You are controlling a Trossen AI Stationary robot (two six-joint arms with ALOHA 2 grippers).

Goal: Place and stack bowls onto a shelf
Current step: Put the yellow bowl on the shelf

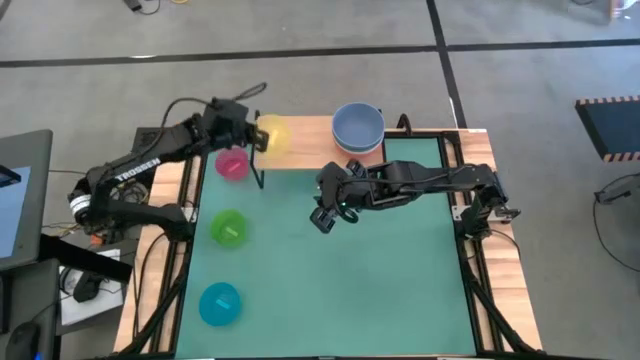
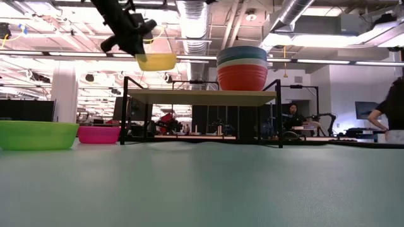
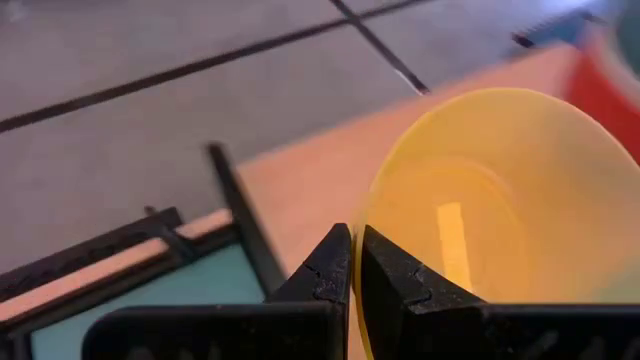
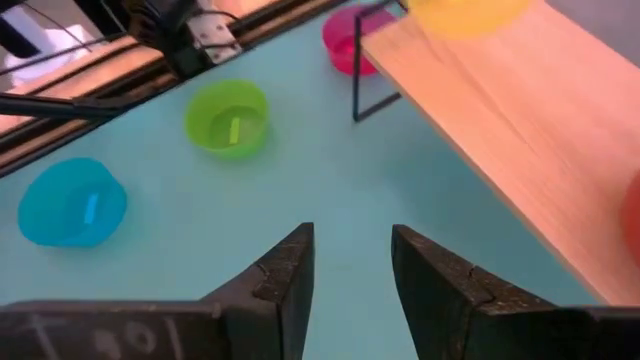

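Trouble may come if the left gripper (image 3: 352, 262), pinching only the thin rim of the yellow bowl (image 1: 273, 134) high over the shelf (image 1: 310, 142), lets it slip and fall, while the right gripper (image 4: 350, 265) waits, jaws apart.

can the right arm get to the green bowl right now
Probably yes. The right gripper hangs open and empty over the mat, and bare mat lies between it and the green bowl; nothing blocks the way.

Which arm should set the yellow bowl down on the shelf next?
Left. The left gripper is shut on the yellow bowl, held above the shelf; the right gripper is open over the mat.
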